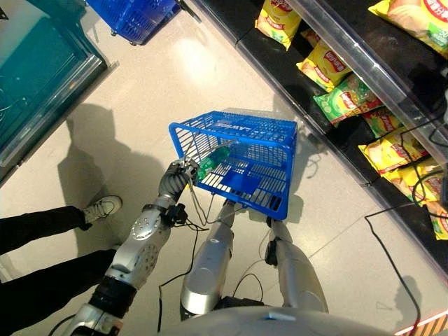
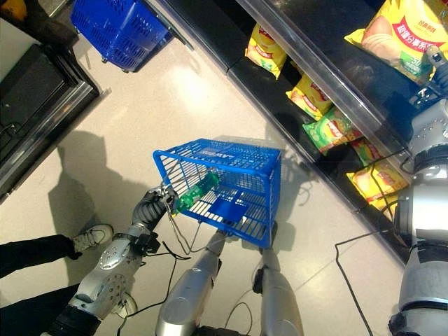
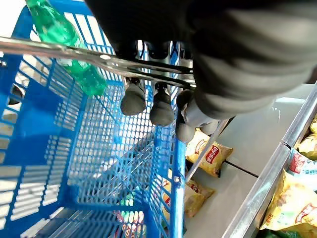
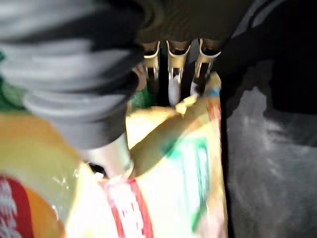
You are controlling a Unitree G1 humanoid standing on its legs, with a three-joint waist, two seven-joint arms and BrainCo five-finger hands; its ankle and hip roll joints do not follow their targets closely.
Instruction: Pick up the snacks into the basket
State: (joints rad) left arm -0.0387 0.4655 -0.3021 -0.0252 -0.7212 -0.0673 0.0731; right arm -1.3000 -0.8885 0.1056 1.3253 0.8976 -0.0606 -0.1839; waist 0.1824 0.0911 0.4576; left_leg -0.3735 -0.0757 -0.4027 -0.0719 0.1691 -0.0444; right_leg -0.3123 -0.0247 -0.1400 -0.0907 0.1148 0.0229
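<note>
Shop floor, left hand curled round basket handle, right hand closing on yellow snack bag

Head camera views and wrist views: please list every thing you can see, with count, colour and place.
basket: one, blue, hanging from the left hand
bottle: one, green, inside the basket
second basket: one, blue, on the floor further away
snack bags: many, mostly yellow, some green, on the dark shelves
person's legs: dark trousers, white shoe, at the robot's left
left hand: curled round the basket's handle
right hand: closing on a yellow snack bag
</note>
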